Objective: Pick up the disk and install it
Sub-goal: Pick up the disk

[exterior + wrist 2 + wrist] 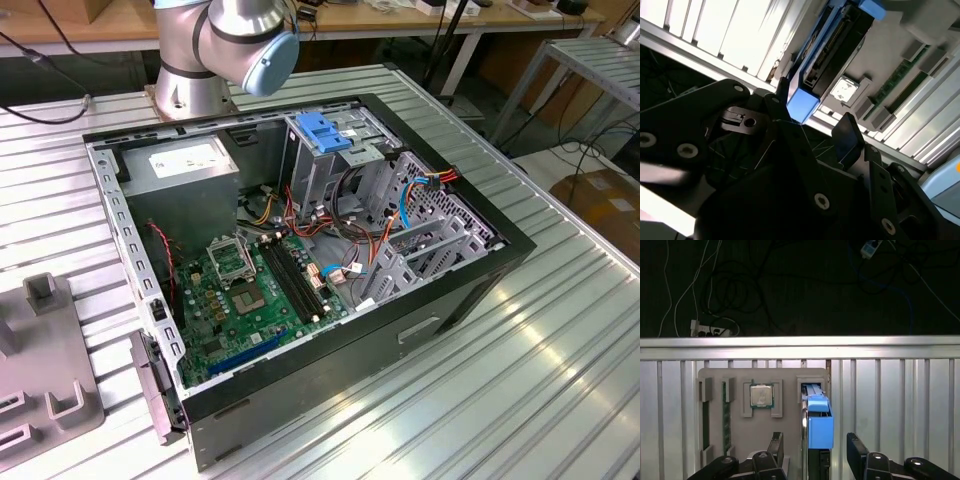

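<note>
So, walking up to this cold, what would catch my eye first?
The open computer case on the slatted metal table, its green circuit board laid bare, dominates the exterior view. In the first wrist view, the bright blue-framed disk stands in a grey tray, with the open pincer flanking it.

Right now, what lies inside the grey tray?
The disk stands on edge in one slot of the tray, between the fingers of the open gripper. A processor chip and memory sticks fill other recesses. The gripper's body covers only an edge of the tray.
</note>
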`<action>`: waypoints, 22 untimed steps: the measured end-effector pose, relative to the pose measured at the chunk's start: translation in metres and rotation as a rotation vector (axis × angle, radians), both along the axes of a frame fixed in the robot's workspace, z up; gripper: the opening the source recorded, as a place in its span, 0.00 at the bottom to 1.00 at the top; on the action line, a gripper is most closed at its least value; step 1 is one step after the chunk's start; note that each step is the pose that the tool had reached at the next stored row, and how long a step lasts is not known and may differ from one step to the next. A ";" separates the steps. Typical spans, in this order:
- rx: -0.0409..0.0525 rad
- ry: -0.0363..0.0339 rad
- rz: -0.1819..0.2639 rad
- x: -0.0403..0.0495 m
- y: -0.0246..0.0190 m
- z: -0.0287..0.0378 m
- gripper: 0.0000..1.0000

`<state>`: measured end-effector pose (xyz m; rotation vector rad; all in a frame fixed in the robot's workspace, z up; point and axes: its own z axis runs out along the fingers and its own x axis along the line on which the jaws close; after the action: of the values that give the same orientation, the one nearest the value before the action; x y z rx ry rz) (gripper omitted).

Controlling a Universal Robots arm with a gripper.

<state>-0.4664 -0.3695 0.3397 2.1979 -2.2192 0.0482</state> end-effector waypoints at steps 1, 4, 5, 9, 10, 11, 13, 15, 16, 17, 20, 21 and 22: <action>0.0000 0.0000 0.000 0.0000 -0.0002 -0.0020 0.62; 0.0000 0.0000 0.000 -0.0002 -0.0005 -0.0061 0.62; 0.0000 -0.0001 0.000 -0.0003 -0.0005 -0.0073 0.62; 0.0000 0.0000 0.000 -0.0014 -0.0010 -0.0161 0.62; -0.0001 0.0001 0.000 -0.0028 -0.0009 -0.0177 0.62; 0.0000 -0.0009 0.000 -0.0039 -0.0009 -0.0195 0.62; 0.0001 -0.0025 0.000 -0.0042 -0.0009 -0.0222 0.62; 0.0000 -0.0053 0.000 -0.0045 -0.0009 -0.0287 0.62; 0.0001 -0.0064 0.000 -0.0048 -0.0009 -0.0309 0.62; 0.0001 -0.0072 0.000 -0.0049 -0.0009 -0.0323 0.62; 0.0015 -0.0090 0.000 -0.0069 -0.0005 -0.0422 0.62; 0.0018 -0.0087 0.000 -0.0071 0.0004 -0.0441 0.62; 0.0018 -0.0087 0.000 -0.0071 0.0004 -0.0441 0.62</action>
<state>-0.4735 -0.3692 0.2956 2.2032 -2.2243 0.0559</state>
